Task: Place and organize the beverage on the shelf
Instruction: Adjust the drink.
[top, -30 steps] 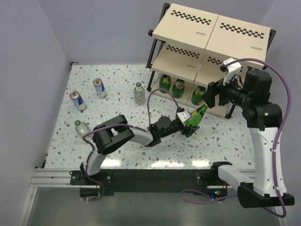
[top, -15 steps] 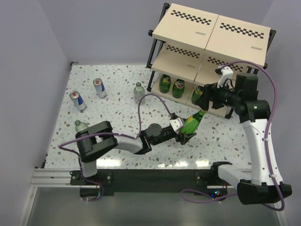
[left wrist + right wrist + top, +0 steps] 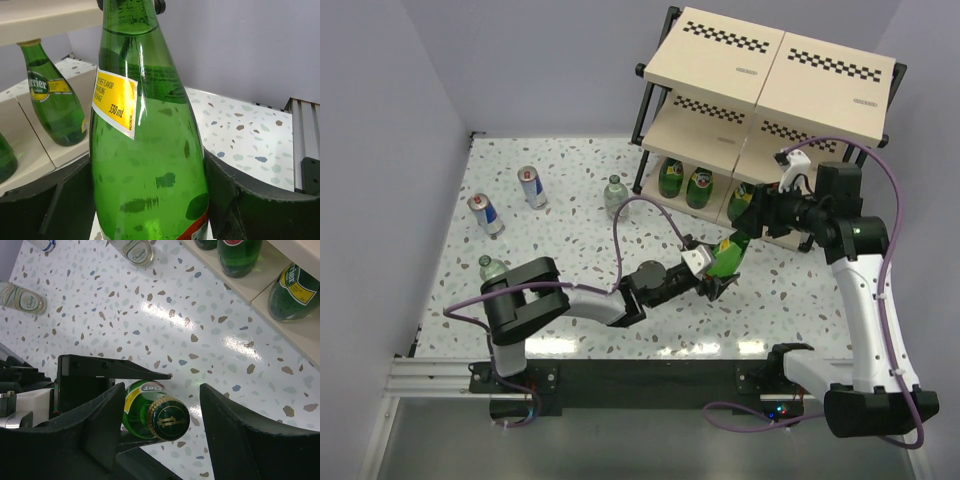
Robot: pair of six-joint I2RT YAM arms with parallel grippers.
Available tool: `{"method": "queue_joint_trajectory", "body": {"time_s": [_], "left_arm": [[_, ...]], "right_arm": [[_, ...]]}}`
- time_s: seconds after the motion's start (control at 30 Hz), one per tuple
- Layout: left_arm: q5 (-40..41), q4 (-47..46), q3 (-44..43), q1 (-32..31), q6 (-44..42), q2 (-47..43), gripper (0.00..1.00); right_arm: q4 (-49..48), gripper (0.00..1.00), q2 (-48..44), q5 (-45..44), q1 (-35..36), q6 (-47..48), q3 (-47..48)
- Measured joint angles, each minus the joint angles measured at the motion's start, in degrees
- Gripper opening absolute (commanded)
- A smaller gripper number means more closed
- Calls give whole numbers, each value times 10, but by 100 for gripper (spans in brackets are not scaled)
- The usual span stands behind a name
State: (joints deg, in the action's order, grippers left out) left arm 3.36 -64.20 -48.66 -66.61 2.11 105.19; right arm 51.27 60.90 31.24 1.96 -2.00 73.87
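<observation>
My left gripper [image 3: 722,268] is shut on a green glass bottle [image 3: 727,256] with a yellow-red label and holds it tilted above the floor, in front of the shelf [image 3: 780,62]. In the left wrist view the bottle [image 3: 150,150] fills the space between the fingers [image 3: 245,200]. My right gripper [image 3: 750,208] is open over the bottle's neck. In the right wrist view the gold-edged cap [image 3: 168,419] sits between the spread fingers [image 3: 235,420], not touching them. Three green bottles [image 3: 700,186] stand on the bottom board.
Two blue-and-silver cans [image 3: 485,213] [image 3: 531,186] and two clear bottles [image 3: 615,196] [image 3: 495,270] stand on the speckled floor at the left. The shelf's black post [image 3: 645,150] is close behind the held bottle. Walls close in on the left and back.
The left arm has lifted the held bottle slightly. The right gripper has come down and left, so that its open fingers now stand either side of the bottle's cap.
</observation>
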Motion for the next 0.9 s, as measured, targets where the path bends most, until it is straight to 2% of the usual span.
{"method": "queue_joint_trajectory", "body": {"time_s": [0.17, 0.33, 0.43, 0.67, 0.9], "left_arm": [[14, 0, -16, 0, -3, 0, 0], [27, 1, -28, 0, -3, 0, 0], [34, 1, -37, 0, -4, 8, 0], [33, -5, -58, 3, -2, 34, 0], [18, -13, -83, 10, 0, 56, 0]], "right_arm": [[-1, 52, -3, 6, -1, -2, 0], [-3, 31, -3, 15, -1, -5, 0], [-9, 22, -5, 28, -2, -11, 0], [-10, 15, -7, 28, -5, 6, 0], [-16, 14, -16, 30, -6, 30, 0]]}}
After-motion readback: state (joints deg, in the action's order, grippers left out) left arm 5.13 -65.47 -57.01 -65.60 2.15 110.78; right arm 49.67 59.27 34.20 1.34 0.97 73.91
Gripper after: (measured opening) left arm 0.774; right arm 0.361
